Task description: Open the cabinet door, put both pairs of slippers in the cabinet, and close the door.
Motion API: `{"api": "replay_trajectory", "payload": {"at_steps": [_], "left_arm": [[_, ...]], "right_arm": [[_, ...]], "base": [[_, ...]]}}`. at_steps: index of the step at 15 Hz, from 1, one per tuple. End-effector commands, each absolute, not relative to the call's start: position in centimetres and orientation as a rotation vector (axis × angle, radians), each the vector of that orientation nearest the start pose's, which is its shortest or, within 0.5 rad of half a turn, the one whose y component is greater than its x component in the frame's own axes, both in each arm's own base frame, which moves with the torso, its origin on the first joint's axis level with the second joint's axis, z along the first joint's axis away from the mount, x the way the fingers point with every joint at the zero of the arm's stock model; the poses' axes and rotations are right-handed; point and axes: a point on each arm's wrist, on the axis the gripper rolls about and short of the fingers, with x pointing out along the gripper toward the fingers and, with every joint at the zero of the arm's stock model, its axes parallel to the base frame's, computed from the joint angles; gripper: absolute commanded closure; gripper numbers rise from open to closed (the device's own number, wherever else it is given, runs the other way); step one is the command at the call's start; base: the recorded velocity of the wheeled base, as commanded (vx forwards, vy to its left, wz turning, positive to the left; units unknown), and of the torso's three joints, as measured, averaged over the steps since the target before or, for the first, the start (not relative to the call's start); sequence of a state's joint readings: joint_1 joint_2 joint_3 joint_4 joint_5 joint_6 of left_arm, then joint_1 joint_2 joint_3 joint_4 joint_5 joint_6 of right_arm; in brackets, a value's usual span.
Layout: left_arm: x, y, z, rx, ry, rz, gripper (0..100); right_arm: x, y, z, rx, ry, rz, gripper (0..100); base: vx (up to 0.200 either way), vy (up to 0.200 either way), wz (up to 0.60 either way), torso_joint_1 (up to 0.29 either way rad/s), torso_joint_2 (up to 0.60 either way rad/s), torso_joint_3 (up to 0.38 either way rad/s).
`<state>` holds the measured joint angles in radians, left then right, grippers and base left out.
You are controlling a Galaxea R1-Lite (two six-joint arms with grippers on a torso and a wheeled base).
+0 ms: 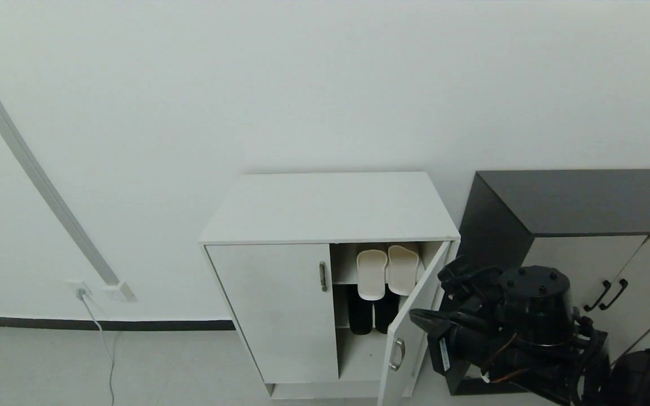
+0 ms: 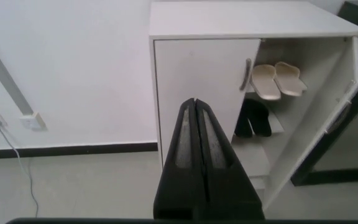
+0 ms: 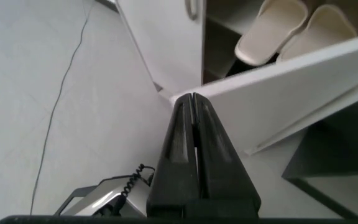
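Observation:
The white cabinet (image 1: 325,208) stands against the wall with its left door (image 1: 274,310) closed and its right door (image 1: 415,304) swung partly open. Inside, a white pair of slippers (image 1: 387,272) lies on the upper shelf, and a black pair (image 1: 371,316) on the shelf below. My right gripper (image 1: 418,317) is shut, and its tips (image 3: 193,98) are up against the outer side of the open door (image 3: 291,93). My left gripper (image 2: 194,102) is shut and empty, held back from the closed left door (image 2: 197,68). Both pairs also show past it: white (image 2: 278,79), black (image 2: 253,118).
A dark cabinet (image 1: 573,200) with pale doors and black handles (image 1: 607,294) stands close on the right of the open door. On the left, a wall socket (image 1: 81,291) has a cable (image 1: 108,349) trailing over the open floor.

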<state>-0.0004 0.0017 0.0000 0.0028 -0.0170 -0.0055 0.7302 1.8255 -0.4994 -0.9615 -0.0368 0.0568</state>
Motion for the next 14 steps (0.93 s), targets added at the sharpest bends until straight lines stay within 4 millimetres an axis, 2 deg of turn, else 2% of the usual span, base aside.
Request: {"api": "replay_trajectory", "payload": {"at_steps": [1,6,10,14], "left_arm": [[-2.3,0.0,7.5,-0.006,0.005,-0.017,100],[-2.3,0.0,7.5,-0.008,0.003,-0.017,100],[-2.3,0.0,7.5,-0.008,0.003,-0.017,100],[-2.3,0.0,7.5,-0.008,0.005,-0.017,100]], "right_arm": [[21.0,18.6,9.8,-0.093,0.383,0.672,100],[21.7,18.9,8.3,-0.100,0.410,0.661,100],[23.3,19.7,6.4,-0.095,0.401,0.647,100],[25.4,19.7,5.0,-0.085,0.406,0.605,100]], "base": [[0.000,0.000,0.00,0.000,0.00,0.000],[0.000,0.000,0.00,0.000,0.00,0.000],[0.000,0.000,0.00,0.000,0.00,0.000],[0.000,0.000,0.00,0.000,0.00,0.000]]}}
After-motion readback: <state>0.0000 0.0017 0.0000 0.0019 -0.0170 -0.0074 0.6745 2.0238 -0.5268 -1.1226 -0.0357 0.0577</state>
